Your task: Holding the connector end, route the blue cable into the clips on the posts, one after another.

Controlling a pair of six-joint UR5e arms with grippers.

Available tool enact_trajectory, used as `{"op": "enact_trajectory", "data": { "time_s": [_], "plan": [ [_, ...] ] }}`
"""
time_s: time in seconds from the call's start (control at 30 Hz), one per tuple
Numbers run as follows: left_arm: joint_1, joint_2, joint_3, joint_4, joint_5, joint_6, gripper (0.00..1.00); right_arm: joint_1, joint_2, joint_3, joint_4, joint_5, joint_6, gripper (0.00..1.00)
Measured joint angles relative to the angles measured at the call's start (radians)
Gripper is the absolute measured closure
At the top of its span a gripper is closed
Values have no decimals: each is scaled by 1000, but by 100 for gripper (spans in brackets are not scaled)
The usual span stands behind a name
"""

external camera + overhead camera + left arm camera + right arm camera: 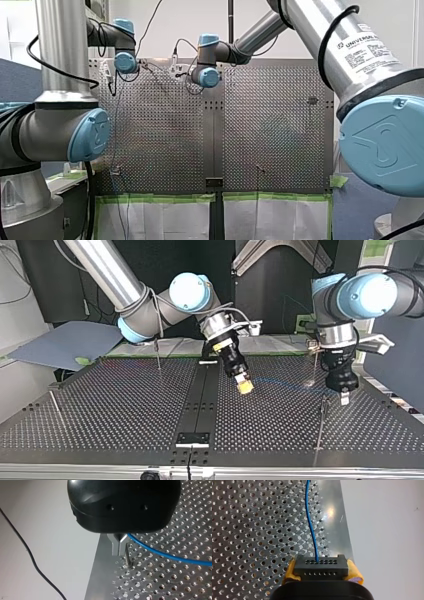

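right end effector: closed on the black connector, which sits squarely between the yellow pads. the blue cable leaves the connector's face and runs out over the perforated table toward my other arm.

left end effector: the metal fingers are drawn together low over the table, near its edge. the cable comes out from between them at their root, and i judge it pinched there as a guiding grip. a thin post stands just beside these fingers. the cable passes close above it, but i cannot tell whether it sits in that post's clip.

cable position: in the top view it shows only as a faint blue line between the two end effectors, in that view's right half.

progress: the connector end is secured and the cable is held at a second point. no view shows a clip holding the cable. in the top view's left half, a far post and an edge post stand well apart from the cable, untouched.

judgement: routing is at its first post, with nothing confirmed seated. every clip is left to do, one after another.
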Motion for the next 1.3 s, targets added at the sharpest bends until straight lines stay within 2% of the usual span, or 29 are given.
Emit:
{"op": "enact_trajectory", "data": {
  "time_s": [0.37, 0.7, 1.3],
  "plan": [
    [17, -16, 30, -2, 6, 1, 100, -2, 20, -10, 3, 2, -1, 100],
    [38, -43, 41, -4, 37, 4, 100, -9, 26, -20, 8, 1, -1, 100],
    [70, -76, 80, -10, 98, -20, 100, -11, 27, -52, 9, -1, -1, 100]
  ]
}}
